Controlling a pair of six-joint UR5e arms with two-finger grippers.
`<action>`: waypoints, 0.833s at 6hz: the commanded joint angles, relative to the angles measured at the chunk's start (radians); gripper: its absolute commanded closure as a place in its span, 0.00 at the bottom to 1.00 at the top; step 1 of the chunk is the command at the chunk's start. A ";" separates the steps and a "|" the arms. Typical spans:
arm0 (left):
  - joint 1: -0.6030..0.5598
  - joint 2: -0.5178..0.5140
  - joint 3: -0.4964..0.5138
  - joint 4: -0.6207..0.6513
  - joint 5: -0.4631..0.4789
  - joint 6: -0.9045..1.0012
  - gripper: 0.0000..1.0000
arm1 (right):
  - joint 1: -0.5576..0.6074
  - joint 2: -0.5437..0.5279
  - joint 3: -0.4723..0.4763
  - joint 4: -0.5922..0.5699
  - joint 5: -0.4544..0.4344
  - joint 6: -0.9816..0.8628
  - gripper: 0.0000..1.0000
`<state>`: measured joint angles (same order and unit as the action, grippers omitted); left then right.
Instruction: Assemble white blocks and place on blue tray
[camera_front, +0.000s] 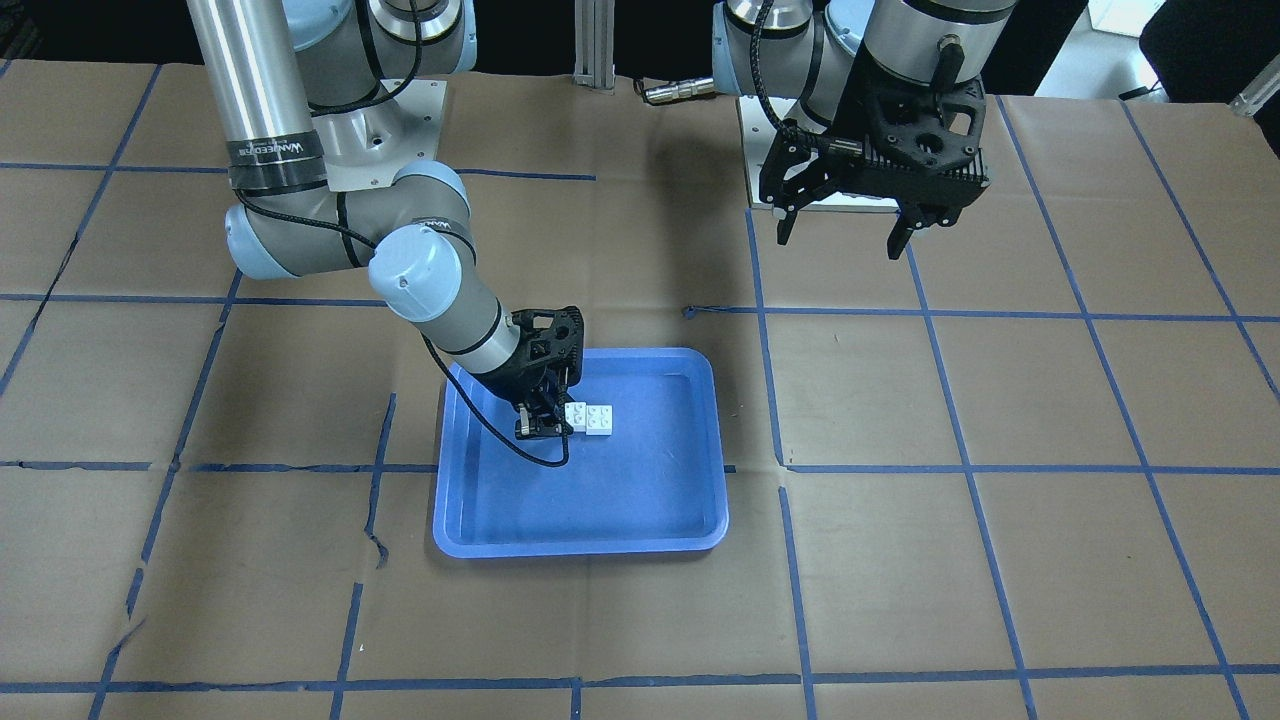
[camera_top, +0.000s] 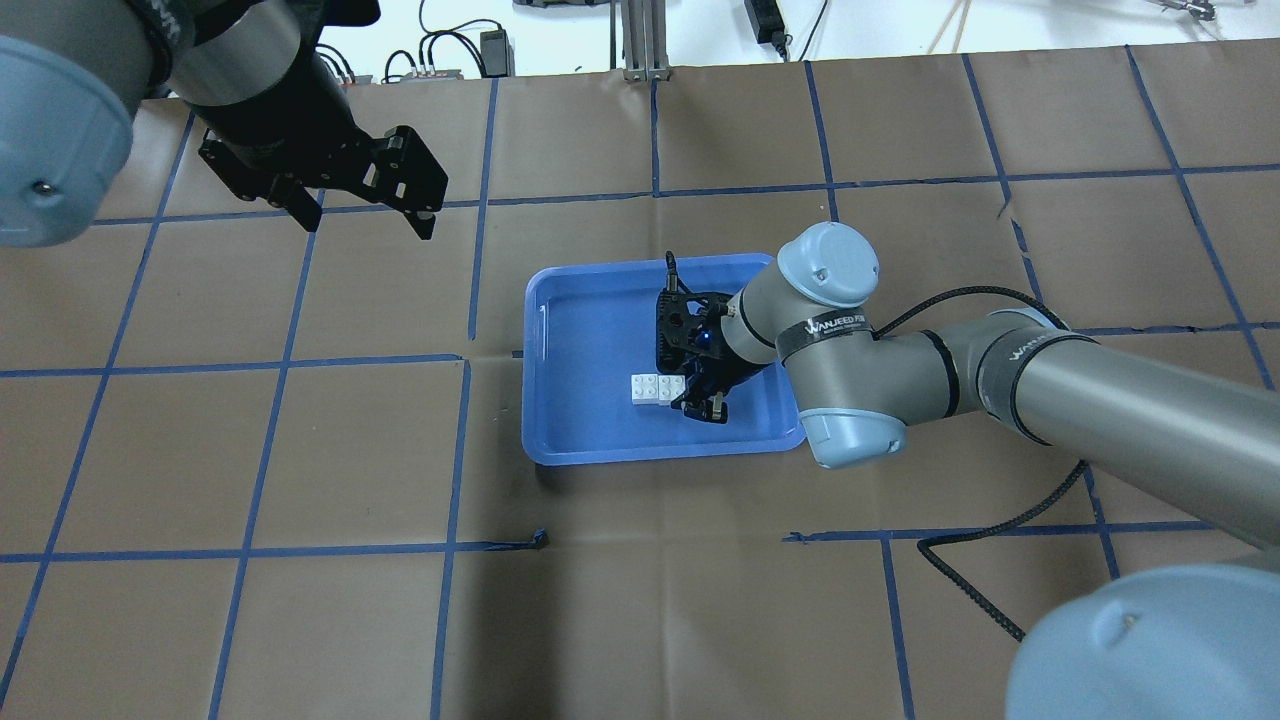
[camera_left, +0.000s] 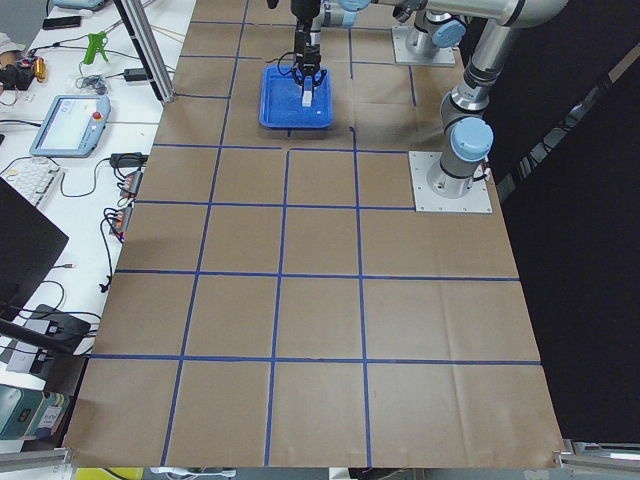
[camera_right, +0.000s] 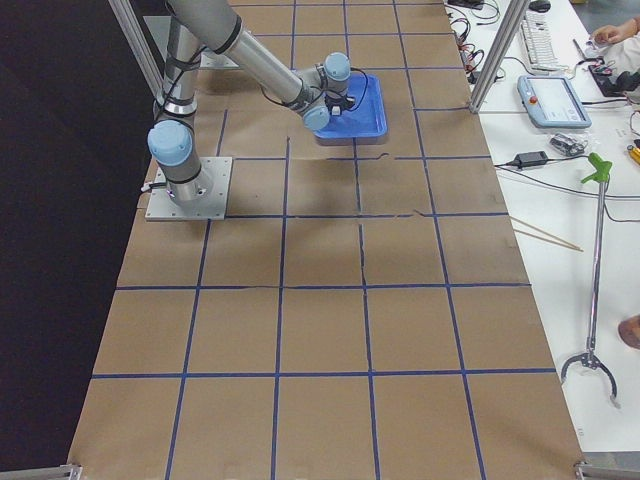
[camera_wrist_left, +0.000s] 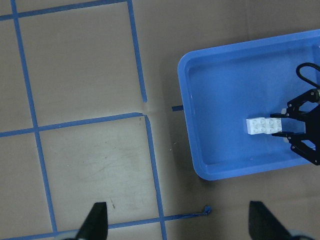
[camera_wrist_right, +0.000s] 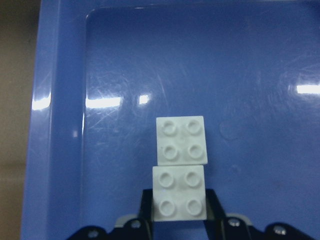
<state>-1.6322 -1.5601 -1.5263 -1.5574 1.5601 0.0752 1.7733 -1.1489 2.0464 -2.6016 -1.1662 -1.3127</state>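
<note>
- While the right gripper (camera_wrist_right: 178, 201) sits low inside the blue tray (camera_top: 545, 400), its two fingers press flat against opposite sides of the nearer of the two white blocks (camera_wrist_right: 180, 165). From where I stand that reads as closed on that block.
- Both blocks rest on the tray floor, studs up, touching edge to edge. I can't tell whether they are actually locked together or only butted up against each other.
- What matters for the next move is that the pair forms a short row pointing straight out from the right gripper. One block is between the fingers and the other lies just beyond the fingertips, along the line of the wrist.
- Seen from overhead, that row runs across the tray, with the gripper at its right-hand end and bare blue floor on every other side.
- The left gripper (camera_top: 365, 222) hangs above the brown counter (camera_top: 300, 450) with its fingers spread wide and nothing between them, well apart from the tray.
- The right arm is plainly the nearer one. My guess is that any release or lift belongs to it and should travel back along the row's axis, since a sideways pull could drag the free block.
</note>
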 joint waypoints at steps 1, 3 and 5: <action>0.000 0.000 0.000 0.000 0.000 0.000 0.01 | 0.000 0.000 0.000 0.002 -0.001 0.006 0.65; 0.000 0.000 0.000 0.000 0.000 0.000 0.01 | 0.000 0.000 0.000 0.000 0.000 0.007 0.44; 0.000 0.000 0.000 0.000 0.000 0.000 0.01 | 0.000 0.000 -0.002 0.000 0.000 0.007 0.30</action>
<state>-1.6322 -1.5601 -1.5263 -1.5570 1.5601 0.0751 1.7733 -1.1490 2.0458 -2.6016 -1.1658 -1.3054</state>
